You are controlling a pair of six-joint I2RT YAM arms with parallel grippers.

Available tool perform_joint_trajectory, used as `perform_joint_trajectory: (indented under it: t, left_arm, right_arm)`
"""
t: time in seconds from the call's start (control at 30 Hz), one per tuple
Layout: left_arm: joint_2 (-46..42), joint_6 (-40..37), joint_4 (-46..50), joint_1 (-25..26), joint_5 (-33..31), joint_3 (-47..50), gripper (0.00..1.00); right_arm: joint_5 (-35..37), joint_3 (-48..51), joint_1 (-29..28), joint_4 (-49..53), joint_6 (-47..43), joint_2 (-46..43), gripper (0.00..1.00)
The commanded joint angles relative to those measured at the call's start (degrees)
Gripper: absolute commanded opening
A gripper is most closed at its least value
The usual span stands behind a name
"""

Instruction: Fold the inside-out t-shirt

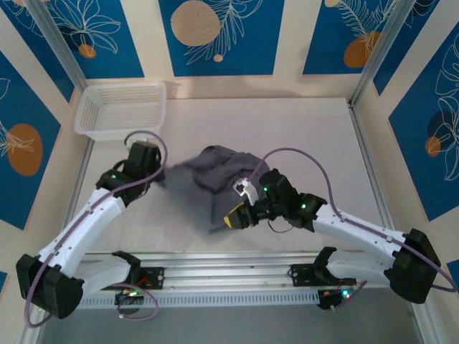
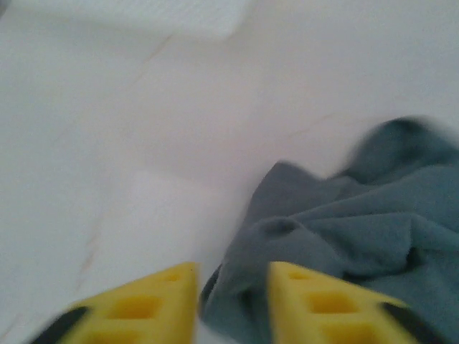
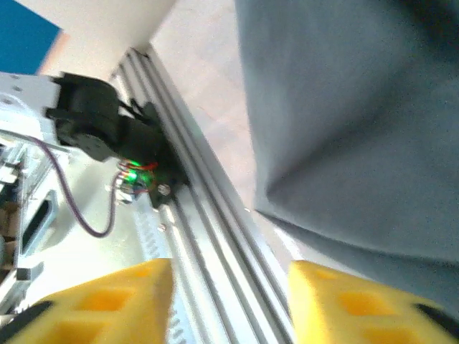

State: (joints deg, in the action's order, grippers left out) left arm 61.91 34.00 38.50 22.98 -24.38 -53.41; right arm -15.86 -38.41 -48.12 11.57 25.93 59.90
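Beside left claw (image 2: 232, 290), crumpled t-shirt (image 2: 344, 236)

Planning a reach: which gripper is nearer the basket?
The left gripper, close by the basket; the right gripper lies beyond the shirt, farther off.

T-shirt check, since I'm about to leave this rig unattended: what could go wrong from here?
1. The t-shirt lies bunched in a heap, so a pinch may catch several layers.
2. Only its edge reaches between the fingers of the open left end effector; it could slip out.
3. The right end effector hovers open near the t-shirt, where it might snag the cloth.
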Motion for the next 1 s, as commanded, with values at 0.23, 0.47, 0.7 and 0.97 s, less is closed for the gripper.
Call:
perform_joint_trajectory:
  t: [0.23, 0.47, 0.7, 0.97]
  left_arm:
    - [4.16, -7.91, -15.03, 0.43, 24.75, -6.45, 0.46]
    - [29.3, -10.64, -11.17, 12.53, 34.37, -20.82, 0.52]
    - [38.6, -23.15, -11.42, 15.52, 37.95, -21.4, 0.81]
    - [44.58, -31.41, -10.83, 16.13, 26.26, -25.34, 0.89]
  right_arm:
    - [24.72, -10.83, 19.92, 9.36, 9.74, 2.37, 0.65]
    - [14.64, -23.42, 23.07, 16.32, 5.27, 24.79, 0.67]
    - [10.86, -26.43, 22.26, 15.84, 3.37, 36.53, 0.55]
    - [9.68, -28.49, 22.01, 14.18, 7.27, 32.32, 0.0]
